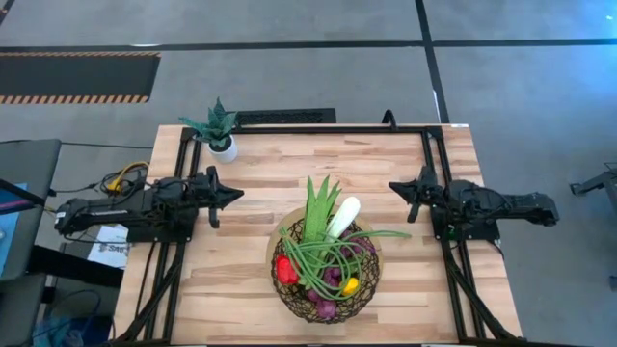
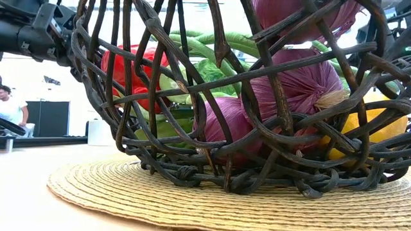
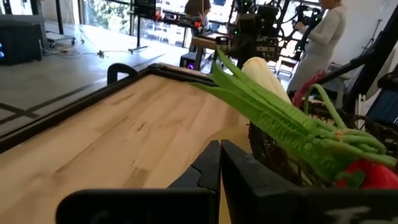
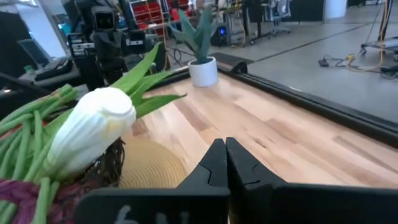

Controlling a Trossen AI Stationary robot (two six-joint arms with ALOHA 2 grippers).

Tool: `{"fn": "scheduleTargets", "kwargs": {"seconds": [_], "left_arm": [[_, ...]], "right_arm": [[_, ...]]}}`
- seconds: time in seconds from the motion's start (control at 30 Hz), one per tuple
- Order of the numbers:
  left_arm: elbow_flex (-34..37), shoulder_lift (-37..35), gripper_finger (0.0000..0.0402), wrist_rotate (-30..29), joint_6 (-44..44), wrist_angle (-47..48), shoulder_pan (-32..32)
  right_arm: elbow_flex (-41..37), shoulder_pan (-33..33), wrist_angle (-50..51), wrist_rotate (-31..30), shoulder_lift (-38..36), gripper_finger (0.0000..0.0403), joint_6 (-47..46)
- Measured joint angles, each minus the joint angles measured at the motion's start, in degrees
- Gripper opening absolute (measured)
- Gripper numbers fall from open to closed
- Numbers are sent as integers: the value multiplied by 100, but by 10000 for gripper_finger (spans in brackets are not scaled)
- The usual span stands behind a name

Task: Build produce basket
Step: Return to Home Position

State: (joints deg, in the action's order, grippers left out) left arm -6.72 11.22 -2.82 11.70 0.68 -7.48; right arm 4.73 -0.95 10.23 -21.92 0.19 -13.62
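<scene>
**Position.** The basket (image 1: 307, 310) stands on a straw mat (image 2: 192, 199) at the near middle of the tabletop (image 1: 260, 173), between the two arms.

**Contents.**
- Inside are a red pepper (image 1: 285, 269), looped green beans (image 1: 333, 253), purple pieces (image 2: 289, 83) and a lemon (image 1: 351, 285).
- The leek (image 1: 343, 216) and leafy stalk (image 1: 317, 204) lean out over the far rim.
- No lime can be made out.
- No produce lies loose on the tabletop.
- A potted plant (image 1: 221, 132) stands apart at the far left corner.

**Arms.**
- The left pincer (image 1: 237, 194) is held well above the table at the left side, pointing inward and well apart from the basket. The left wrist view shows its fingers pressed together with nothing between them.
- The right pincer (image 1: 394, 184) mirrors it at the right side, likewise pressed together and empty, near the leek's overhang but not touching it.

**Step in hand.** Loading appears complete and both arms are at or close to their parked pose, so this looks like the closing retreat rather than a pick.

**Next move.** No grasp is called for. Each arm needs only to settle in its rest pose, holding its line away from the centre. The main risk is a sweep brushing the overhanging leek, leaves or trailing beans and disturbing the load.
</scene>
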Motion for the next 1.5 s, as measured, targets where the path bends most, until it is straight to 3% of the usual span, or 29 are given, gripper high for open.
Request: {"fn": "scheduleTargets", "kwargs": {"seconds": [0.9,1.3,1.5], "left_arm": [[0,-2,0,-168,184,425,-1],[0,1,0,-235,836,1577,-1],[0,1,0,-235,-711,1568,2]], "right_arm": [[13,92,169,-16,15,18,15],[7,92,137,-45,15,25,11],[6,92,132,-45,15,22,8]]}}
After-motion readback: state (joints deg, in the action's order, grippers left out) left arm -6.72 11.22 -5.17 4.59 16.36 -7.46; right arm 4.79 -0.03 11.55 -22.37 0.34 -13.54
